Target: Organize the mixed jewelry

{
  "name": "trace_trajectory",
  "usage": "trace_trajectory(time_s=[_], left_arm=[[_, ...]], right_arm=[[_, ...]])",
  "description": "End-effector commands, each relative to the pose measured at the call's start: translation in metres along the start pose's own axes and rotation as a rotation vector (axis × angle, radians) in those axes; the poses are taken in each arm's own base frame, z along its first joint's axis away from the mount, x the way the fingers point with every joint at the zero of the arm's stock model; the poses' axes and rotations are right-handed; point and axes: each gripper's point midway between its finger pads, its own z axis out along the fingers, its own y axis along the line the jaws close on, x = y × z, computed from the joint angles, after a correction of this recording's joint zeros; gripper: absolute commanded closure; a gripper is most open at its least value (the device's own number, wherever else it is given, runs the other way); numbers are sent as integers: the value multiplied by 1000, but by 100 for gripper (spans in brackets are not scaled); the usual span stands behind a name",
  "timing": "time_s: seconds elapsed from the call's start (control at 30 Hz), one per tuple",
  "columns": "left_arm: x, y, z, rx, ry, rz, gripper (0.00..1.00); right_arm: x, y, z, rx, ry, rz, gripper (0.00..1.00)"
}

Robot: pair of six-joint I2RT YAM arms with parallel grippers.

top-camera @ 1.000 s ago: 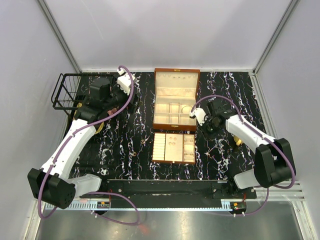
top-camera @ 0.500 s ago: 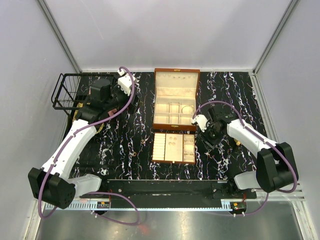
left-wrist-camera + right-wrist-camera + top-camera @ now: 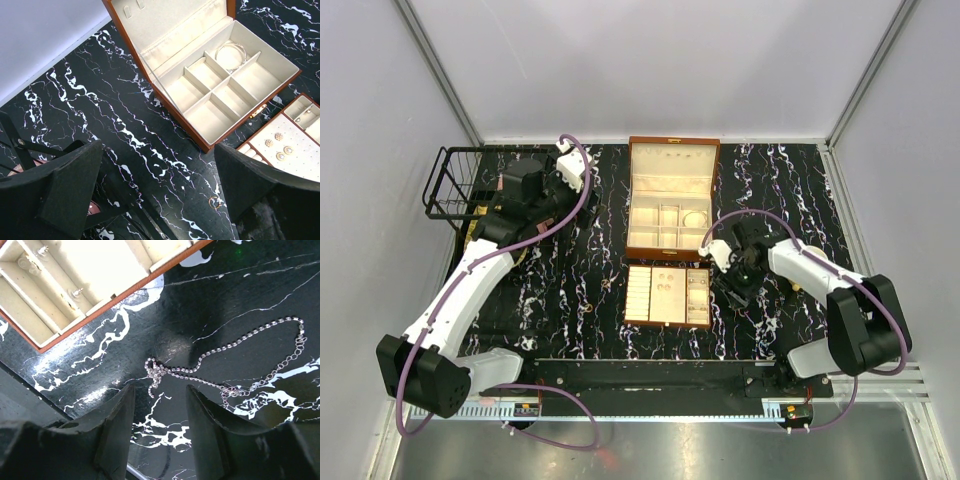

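The brown box (image 3: 672, 205) stands open at the table's middle, and its flat tray (image 3: 668, 295) lies in front of it. A pale bangle (image 3: 231, 54) rests in the box's back right compartment. Small earrings (image 3: 279, 145) sit on the tray. A tiny ring (image 3: 215, 202) lies on the marble left of the tray. A rhinestone chain (image 3: 225, 360), knotted at one end, lies on the marble right of the tray. My right gripper (image 3: 160, 425) hovers open just over the knot, holding nothing. My left gripper (image 3: 160, 195) hangs wide open above bare marble, left of the box.
A black wire basket (image 3: 455, 185) stands at the table's far left, right beside my left arm. The tray's corner (image 3: 100, 295), with studs in its compartments, lies close to my right gripper. Grey walls enclose the table on three sides.
My right gripper has gone from shut to open and moved toward the near edge, from beside the box to beside the tray. The left arm has stayed still.
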Motion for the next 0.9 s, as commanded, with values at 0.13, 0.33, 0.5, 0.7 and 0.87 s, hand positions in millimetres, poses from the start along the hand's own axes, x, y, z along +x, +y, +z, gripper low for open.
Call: trace_trajectory(time_s=[0.13, 0.33, 0.5, 0.7, 0.87], left_arm=[[-15, 6, 3, -27, -54, 34, 1], [-13, 6, 3, -29, -52, 35, 1], [-13, 7, 2, -34, -51, 39, 1], [-15, 5, 0, -31, -58, 37, 1], [-14, 6, 0, -34, -57, 40, 1]], right_arm=[[-3, 6, 11, -24, -11, -36, 50], [-4, 10, 18, -36, -5, -40, 50], [-3, 10, 23, -34, 0, -41, 52], [0, 7, 27, -13, 16, -46, 56], [0, 7, 29, 4, 24, -50, 61]])
